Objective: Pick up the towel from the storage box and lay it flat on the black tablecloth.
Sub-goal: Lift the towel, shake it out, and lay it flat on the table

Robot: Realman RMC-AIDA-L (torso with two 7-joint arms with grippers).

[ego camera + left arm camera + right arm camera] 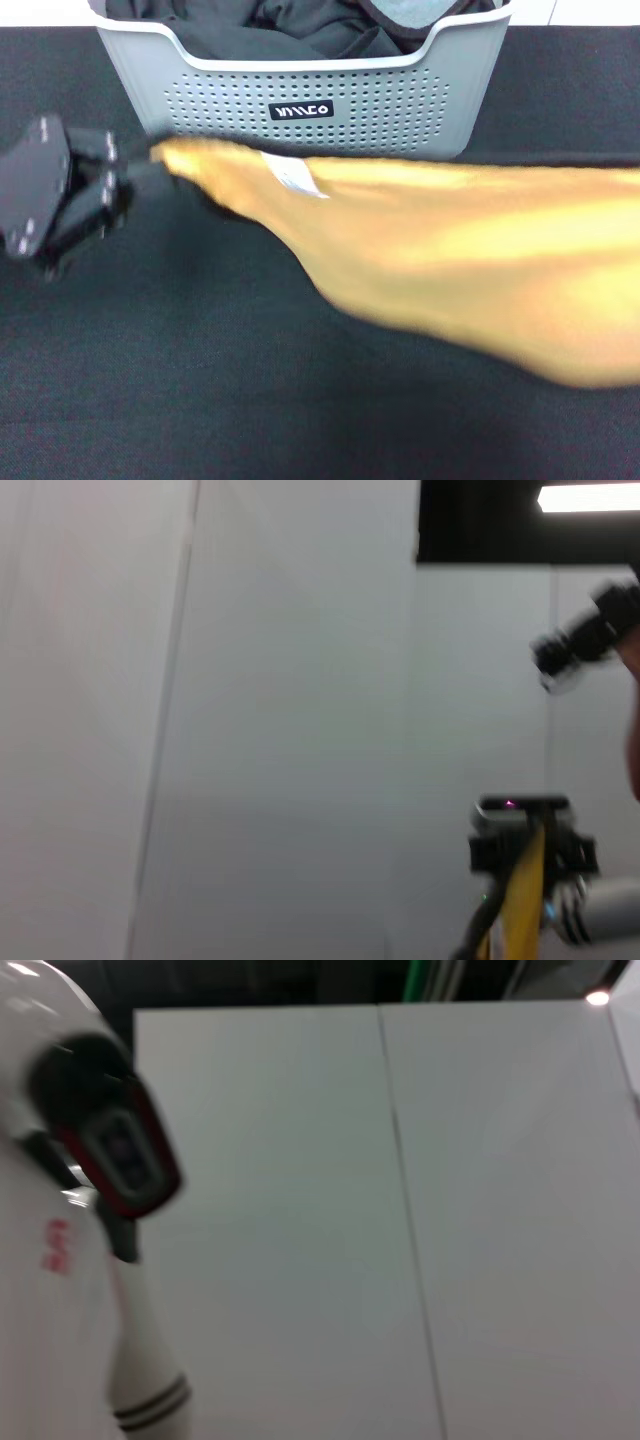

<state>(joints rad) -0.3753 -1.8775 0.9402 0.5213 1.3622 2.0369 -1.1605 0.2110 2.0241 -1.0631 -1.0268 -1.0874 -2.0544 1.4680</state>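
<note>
Overhead, left hand pinching towel corner — storage box label unreadable

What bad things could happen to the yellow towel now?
The left gripper pinches only a corner of the towel, so it might slip out. The towel is stretched above the black tablecloth and could land bunched or folded instead of flat. It also hangs close to the storage box and might brush its front wall.
</note>
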